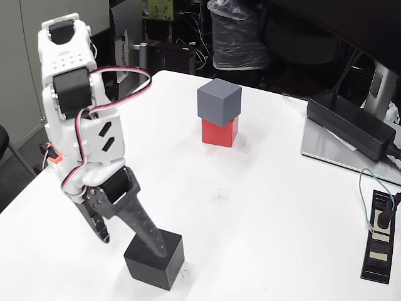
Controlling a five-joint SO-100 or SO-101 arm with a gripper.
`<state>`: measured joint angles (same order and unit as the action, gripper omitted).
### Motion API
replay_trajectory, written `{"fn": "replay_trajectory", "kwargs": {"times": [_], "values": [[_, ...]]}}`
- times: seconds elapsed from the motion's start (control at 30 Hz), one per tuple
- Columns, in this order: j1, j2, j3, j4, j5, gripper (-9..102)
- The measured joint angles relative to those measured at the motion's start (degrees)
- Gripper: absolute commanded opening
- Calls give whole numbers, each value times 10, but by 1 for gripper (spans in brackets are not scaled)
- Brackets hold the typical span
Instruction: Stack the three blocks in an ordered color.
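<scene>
In the fixed view the blue-grey block [219, 102] already sat on the red block [220, 132]. Our gripper [135, 237] had its jaws spread around the black block [155, 259] near the table's [269, 207] front edge. Next, we judged, came closing and lifting.

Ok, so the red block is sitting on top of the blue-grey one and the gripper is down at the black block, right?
Not quite: the stack is the other way round. In the fixed view the blue-grey block sits on top of the red block. The rest holds: the gripper is down at the black block.
</scene>
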<state>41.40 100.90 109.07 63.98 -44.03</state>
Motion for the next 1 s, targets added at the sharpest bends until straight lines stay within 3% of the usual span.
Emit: {"fn": "replay_trajectory", "kwargs": {"times": [0.63,1.0], "values": [[-54,-96,0,-29,-21,39],[-56,-94,-5,-30,-25,12]]}}
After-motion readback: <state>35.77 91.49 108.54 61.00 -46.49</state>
